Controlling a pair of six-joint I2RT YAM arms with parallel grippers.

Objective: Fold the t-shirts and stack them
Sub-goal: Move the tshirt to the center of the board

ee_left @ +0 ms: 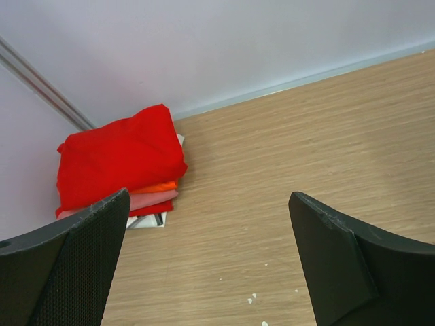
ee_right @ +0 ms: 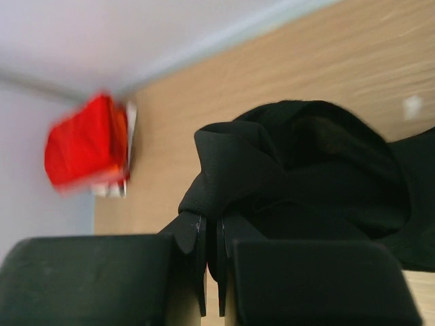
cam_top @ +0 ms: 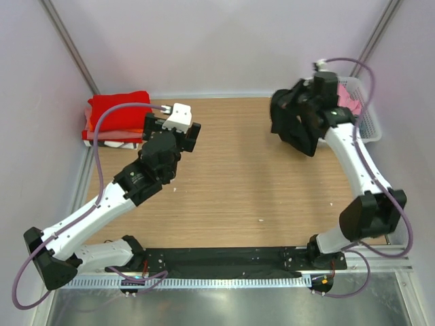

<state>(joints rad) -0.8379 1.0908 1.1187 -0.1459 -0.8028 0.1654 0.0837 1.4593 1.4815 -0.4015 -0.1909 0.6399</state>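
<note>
A folded stack of t-shirts (cam_top: 114, 123) is recorded at the far left corner of the desk (cam_top: 245, 176). A red t-shirt (cam_top: 119, 107) lies uppermost, and orange and white edges are visible beneath it. The left gripper (cam_top: 173, 132) is held above the desk just beside the stack, apart from it. A black t-shirt (cam_top: 291, 125) is seen bunched and hanging from the right gripper (cam_top: 309, 102) at the far right; the jaws are masked by cloth. A white lattice basket (cam_top: 369, 124) containing pink cloth (cam_top: 348, 100) is noted immediately behind.
</note>
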